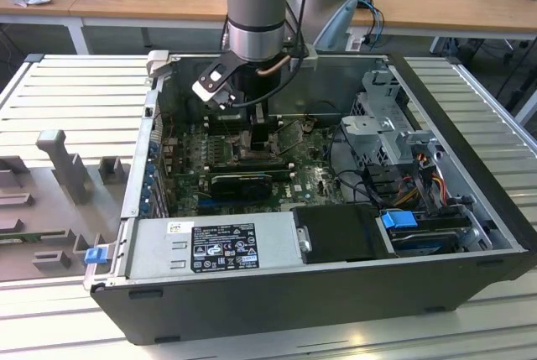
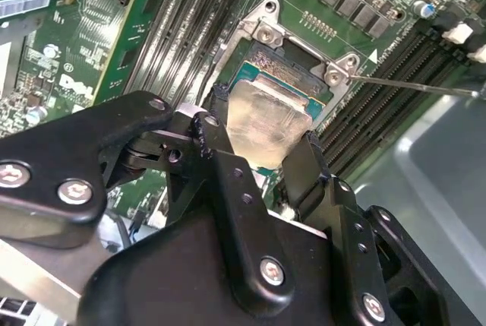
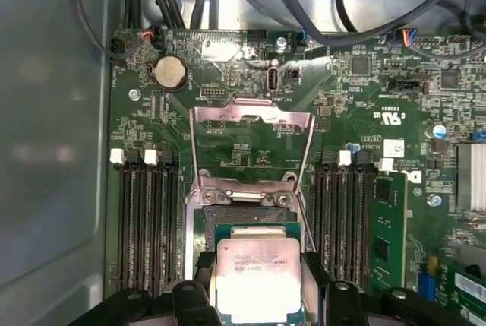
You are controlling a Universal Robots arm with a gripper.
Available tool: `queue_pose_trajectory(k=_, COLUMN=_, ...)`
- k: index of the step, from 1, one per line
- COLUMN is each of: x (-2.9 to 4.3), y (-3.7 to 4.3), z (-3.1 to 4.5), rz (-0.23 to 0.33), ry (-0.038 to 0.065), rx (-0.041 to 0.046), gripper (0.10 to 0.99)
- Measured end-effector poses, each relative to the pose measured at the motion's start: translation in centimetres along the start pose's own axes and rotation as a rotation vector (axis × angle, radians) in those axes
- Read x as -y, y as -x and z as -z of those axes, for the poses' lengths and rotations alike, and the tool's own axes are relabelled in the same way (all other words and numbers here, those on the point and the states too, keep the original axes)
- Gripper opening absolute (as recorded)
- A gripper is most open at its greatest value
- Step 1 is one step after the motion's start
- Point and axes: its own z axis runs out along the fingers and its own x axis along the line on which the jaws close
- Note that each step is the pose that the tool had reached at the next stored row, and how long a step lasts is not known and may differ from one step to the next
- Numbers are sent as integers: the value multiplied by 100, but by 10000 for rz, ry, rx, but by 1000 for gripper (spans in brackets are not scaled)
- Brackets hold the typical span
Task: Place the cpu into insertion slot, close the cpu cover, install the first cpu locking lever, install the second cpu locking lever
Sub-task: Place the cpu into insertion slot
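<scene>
The cpu [image 3: 257,276] is a pale silvery square chip, and my gripper [image 3: 258,265] is shut on it, one black finger [image 3: 201,271] against each side edge. In the second wrist view the cpu [image 2: 267,122] sits tilted between the fingers [image 2: 310,160] right over the insertion slot [image 2: 275,64]. Part of the slot [image 3: 235,216] shows just beyond the chip. The cpu cover [image 3: 250,118] stands swung open past the slot. A thin lever rod [image 2: 410,83] sticks out beside the socket. In the exterior view the gripper [image 1: 256,138] reaches down into the open computer case.
Long black memory slots [image 3: 144,219] flank the socket on both sides. Beyond the cover are a coin battery [image 3: 168,71] and black cables [image 3: 304,7]. The case also holds a power supply [image 1: 218,247], a black expansion card [image 1: 243,182] and a drive cage [image 1: 390,125].
</scene>
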Motion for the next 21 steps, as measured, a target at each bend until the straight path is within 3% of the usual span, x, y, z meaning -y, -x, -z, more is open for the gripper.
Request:
queue_pose_trajectory(k=4, x=8, y=-2, z=-93, rz=-11, ry=1, rx=-1, gripper=533)
queue_pose_trajectory(k=8, x=19, y=-12, z=-117, rz=-286, ry=3, rx=11, gripper=533)
queue_pose_trajectory(k=13, x=20, y=-29, z=-179, rz=-284, ry=4, rx=10, gripper=533)
queue_pose_trajectory(k=21, x=20, y=-43, z=-216, rz=-293, ry=5, rx=11, gripper=533)
